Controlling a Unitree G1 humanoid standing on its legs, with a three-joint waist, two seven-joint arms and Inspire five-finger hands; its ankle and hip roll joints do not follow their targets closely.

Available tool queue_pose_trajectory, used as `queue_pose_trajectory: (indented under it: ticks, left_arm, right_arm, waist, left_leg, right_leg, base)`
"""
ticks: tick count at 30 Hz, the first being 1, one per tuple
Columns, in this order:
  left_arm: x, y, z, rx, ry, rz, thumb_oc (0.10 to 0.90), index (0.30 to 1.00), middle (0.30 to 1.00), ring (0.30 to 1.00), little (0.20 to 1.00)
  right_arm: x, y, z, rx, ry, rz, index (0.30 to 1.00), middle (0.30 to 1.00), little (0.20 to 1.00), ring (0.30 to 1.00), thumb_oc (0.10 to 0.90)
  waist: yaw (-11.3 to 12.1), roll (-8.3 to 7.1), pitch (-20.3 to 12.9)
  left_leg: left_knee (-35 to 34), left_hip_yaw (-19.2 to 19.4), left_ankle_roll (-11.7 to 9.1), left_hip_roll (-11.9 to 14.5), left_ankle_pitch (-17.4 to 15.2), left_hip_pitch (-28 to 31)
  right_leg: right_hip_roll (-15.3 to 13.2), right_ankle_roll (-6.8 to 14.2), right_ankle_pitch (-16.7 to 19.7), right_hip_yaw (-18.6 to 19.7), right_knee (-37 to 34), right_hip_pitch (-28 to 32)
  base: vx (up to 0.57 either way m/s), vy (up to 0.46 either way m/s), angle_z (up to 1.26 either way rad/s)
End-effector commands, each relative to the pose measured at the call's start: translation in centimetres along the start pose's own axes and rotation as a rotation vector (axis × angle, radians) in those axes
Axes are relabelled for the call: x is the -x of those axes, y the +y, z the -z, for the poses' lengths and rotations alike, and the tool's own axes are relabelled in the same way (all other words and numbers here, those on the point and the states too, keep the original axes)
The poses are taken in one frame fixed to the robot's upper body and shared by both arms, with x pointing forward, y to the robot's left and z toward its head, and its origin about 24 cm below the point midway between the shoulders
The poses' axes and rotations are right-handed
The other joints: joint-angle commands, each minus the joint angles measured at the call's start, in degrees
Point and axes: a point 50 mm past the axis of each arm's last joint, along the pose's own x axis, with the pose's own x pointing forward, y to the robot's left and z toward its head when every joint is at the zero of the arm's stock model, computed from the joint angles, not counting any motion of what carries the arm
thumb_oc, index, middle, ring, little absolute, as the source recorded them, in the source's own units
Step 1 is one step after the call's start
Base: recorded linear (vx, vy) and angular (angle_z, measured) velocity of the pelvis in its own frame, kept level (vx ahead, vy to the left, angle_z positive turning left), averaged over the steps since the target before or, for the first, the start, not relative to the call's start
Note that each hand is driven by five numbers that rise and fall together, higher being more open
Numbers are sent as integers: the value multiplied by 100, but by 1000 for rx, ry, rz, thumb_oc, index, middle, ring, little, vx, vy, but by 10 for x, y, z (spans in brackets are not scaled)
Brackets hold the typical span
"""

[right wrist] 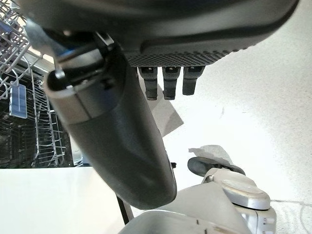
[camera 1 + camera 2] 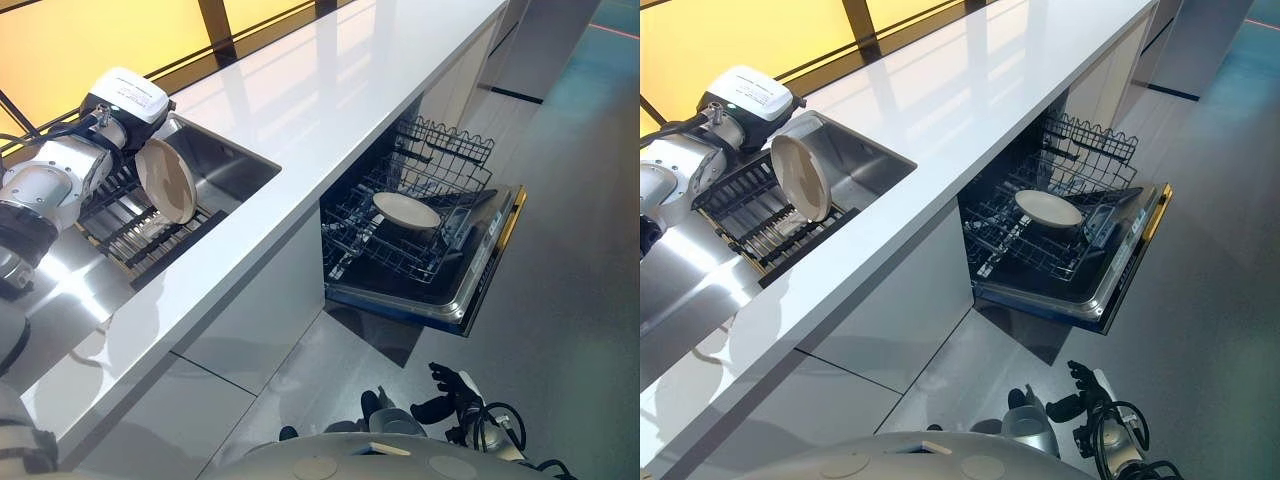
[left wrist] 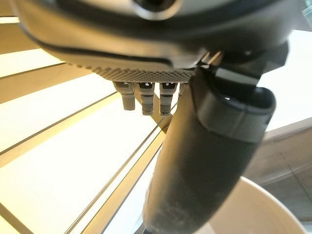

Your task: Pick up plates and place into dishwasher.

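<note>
Your left hand (image 3: 204,161) is open beside a cream plate (image 2: 165,180), upright in the drying rack (image 2: 140,235) in the sink (image 2: 235,165), with open counter (image 2: 330,90) beyond. Your right hand (image 2: 448,395) hangs low, fingers relaxed, near the pulled-out dishwasher rack (image 2: 400,240) holding another plate (image 2: 406,210).

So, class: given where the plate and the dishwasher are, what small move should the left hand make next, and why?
Probably grip the cream plate to lift it clear of the dish rack in the sink. The left hand is open beside it as it rests tilted in the rack, while the open dishwasher, already holding one plate, sits well to the right.
</note>
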Motion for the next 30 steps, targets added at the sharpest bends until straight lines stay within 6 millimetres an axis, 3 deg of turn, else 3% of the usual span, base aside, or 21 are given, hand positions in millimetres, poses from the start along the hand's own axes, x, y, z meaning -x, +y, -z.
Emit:
queue_pose_trajectory:
  ticks: [1, 13, 20, 30]
  left_arm:
    - [5, 36, 54, 32, 260, -144, 800, 900, 900, 900, 900]
    - [-6, 20, 38, 29, 239, -30, 800, 900, 900, 900, 900]
    - [-8, 3, 33, -37, 264, 166, 800, 900, 900, 900, 900]
    - [-3, -28, 42, -151, 379, 498, 800, 900, 900, 900, 900]
  right_arm:
    - [-7, -32, -20, 49, -90, 86, 900, 900, 900, 900, 800]
    - [-6, -26, -15, 87, -68, 31, 900, 900, 900, 900, 800]
    - [-7, -29, -16, 99, -70, 35, 900, 900, 900, 900, 800]
    - [-10, -35, -24, 111, -84, 41, 900, 900, 900, 900, 800]
  waist:
    - [-142, 246, 11]
    - [-282, 243, 135]
    - [-332, 276, 207]
    - [-401, 286, 278]
  left_leg:
    - [631, -138, 603, -629, -1122, -248]
    - [737, -108, 635, -647, -1162, -295]
    - [778, -132, 644, -670, -1172, -324]
    - [840, -142, 645, -680, -1189, -338]
  right_leg:
    - [110, 587, -182, -46, 720, -671]
    - [145, 597, -113, 63, 844, -851]
    - [148, 585, -64, 82, 885, -932]
    - [181, 572, -45, 97, 891, -963]
  base:
    - [42, 9, -2]
    - [44, 9, -6]
    - [21, 12, -8]
    - [6, -1, -6]
